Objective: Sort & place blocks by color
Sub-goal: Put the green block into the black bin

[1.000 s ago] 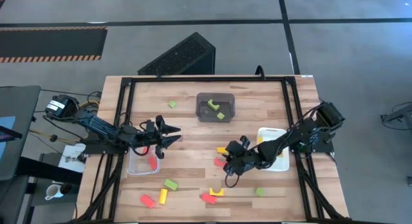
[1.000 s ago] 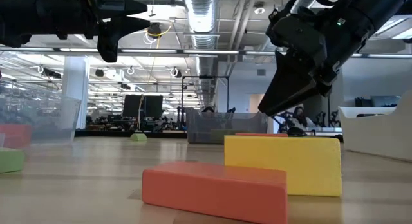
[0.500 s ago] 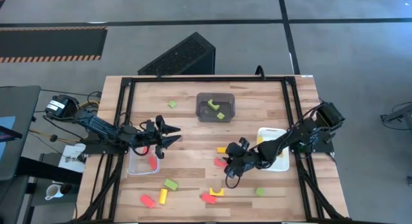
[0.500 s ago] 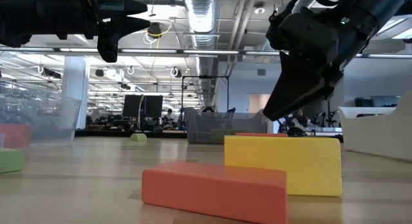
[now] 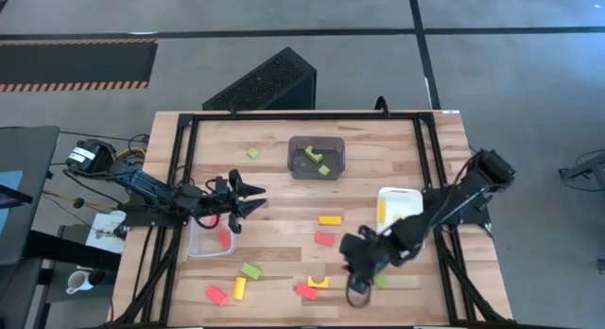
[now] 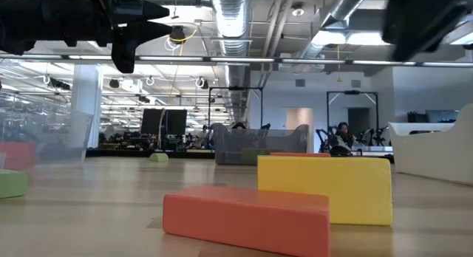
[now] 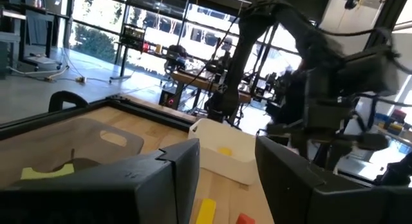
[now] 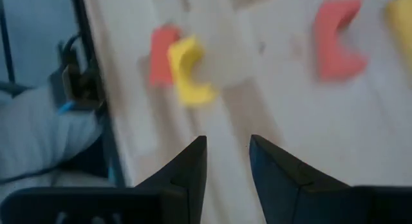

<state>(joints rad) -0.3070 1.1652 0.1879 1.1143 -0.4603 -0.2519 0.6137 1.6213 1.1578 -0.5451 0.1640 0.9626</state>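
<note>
The table (image 5: 284, 149) is seen from above with three bins on it. The clear bin (image 5: 200, 246) lies at the left edge with a red block (image 5: 224, 238) inside. The grey bin (image 5: 317, 157) sits near the far edge, holding two green blocks (image 5: 319, 161). The white bin (image 5: 399, 216) is at the right.

The left gripper (image 5: 248, 197) is held above the far end of the clear bin; its fingers (image 7: 174, 166) are parted with nothing between them. The right gripper (image 5: 354, 284) is raised above the table near the front edge, beside the yellow arch (image 5: 319, 282). Its fingers (image 8: 193, 161) stand slightly apart, apparently around nothing, though that view is blurred.

Loose blocks are scattered on the wood: a yellow bar (image 5: 330, 219) and red piece (image 5: 324, 238) mid-table, green ones at (image 5: 252, 153), (image 5: 250, 270) and (image 5: 381, 282), and red (image 5: 216, 294) and yellow (image 5: 240, 287) ones at front left.
</note>
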